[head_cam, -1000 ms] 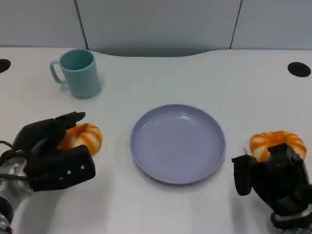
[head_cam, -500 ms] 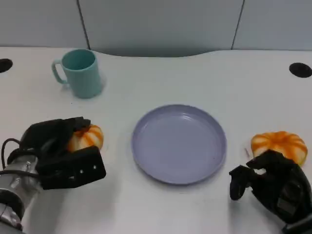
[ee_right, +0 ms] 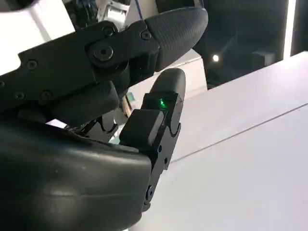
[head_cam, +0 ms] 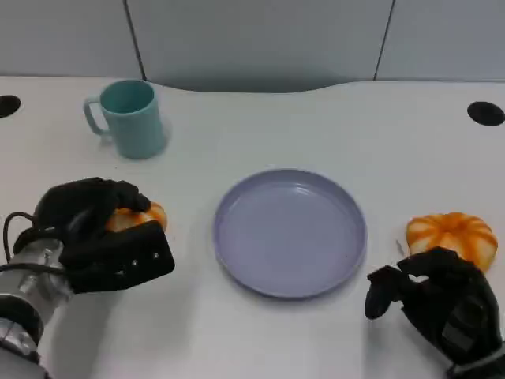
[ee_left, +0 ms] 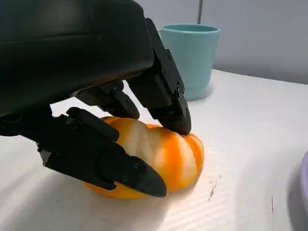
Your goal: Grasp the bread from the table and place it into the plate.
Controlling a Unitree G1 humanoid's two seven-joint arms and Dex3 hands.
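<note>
Two orange-and-white striped breads lie on the white table. At the left, my left hand (head_cam: 93, 235) covers one bread (head_cam: 142, 216); in the left wrist view its fingers (ee_left: 163, 96) press on top of the bread (ee_left: 168, 154) and the thumb (ee_left: 110, 163) lies across its front, gripping it on the table. The lavender plate (head_cam: 289, 231) sits bare in the middle. The other bread (head_cam: 451, 235) lies to the right of the plate. My right hand (head_cam: 434, 306) hovers just nearer than that bread, loosely curled, holding nothing and apart from it.
A teal mug (head_cam: 130, 118) stands at the back left, beyond my left hand, also seen in the left wrist view as the mug (ee_left: 191, 55). Black round holes (head_cam: 484, 113) mark the table's far corners. A grey wall panel runs behind the table.
My left hand's fingers have closed down over the left bread, hiding most of it. My right hand has sunk a little, just in front of the right bread.
</note>
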